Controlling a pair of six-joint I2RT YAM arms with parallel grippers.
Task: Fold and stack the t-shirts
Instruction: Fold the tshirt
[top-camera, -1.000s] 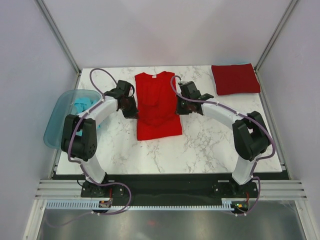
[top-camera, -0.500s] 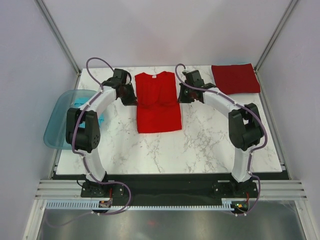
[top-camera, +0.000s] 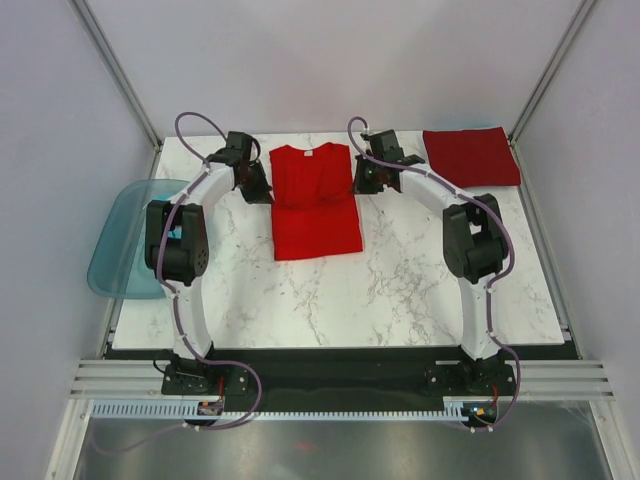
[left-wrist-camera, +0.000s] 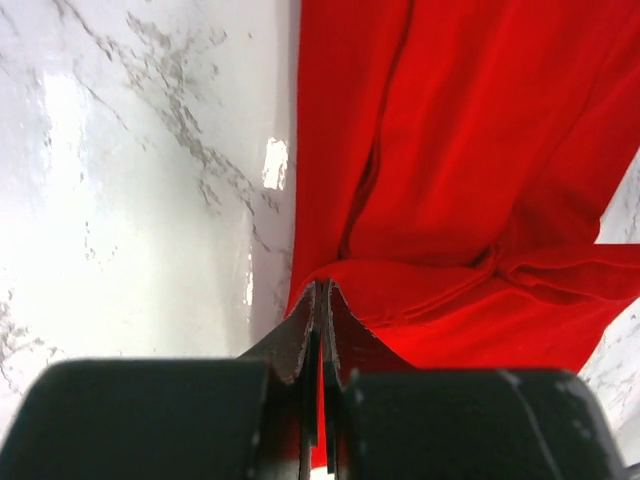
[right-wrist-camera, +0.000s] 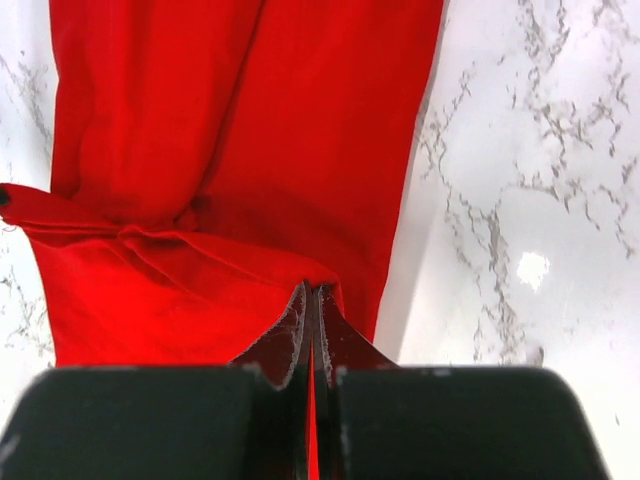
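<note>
I see left hand (left-wrist-camera: 322, 292), right hand (right-wrist-camera: 312, 292) closed on red t-shirt (top-camera: 316, 205); grip hidden from above | folded shirt (top-camera: 470, 157) far-right corner | bin (top-camera: 110, 250) left edge

**Soft, even light overhead; glare and near blur at the wrists**

The overhead view is bright and evenly lit, with only thin, soft shadows beside the arms on the marble table (top-camera: 400, 290). It is sharp throughout, and the pale walls carry a faint lilac cast. The red shirt (top-camera: 315, 205) is so saturated that its folds show only as slightly darker bands. In the left wrist view the table's left side is washed out almost to white, and a small hot spot of glare sits near the shirt's edge. A smaller glint marks the table in the right wrist view. The housings of the left gripper (left-wrist-camera: 322, 290) and the right gripper (right-wrist-camera: 310, 292) fill the bottom of their views, dark, soft-edged and out of focus.
</note>
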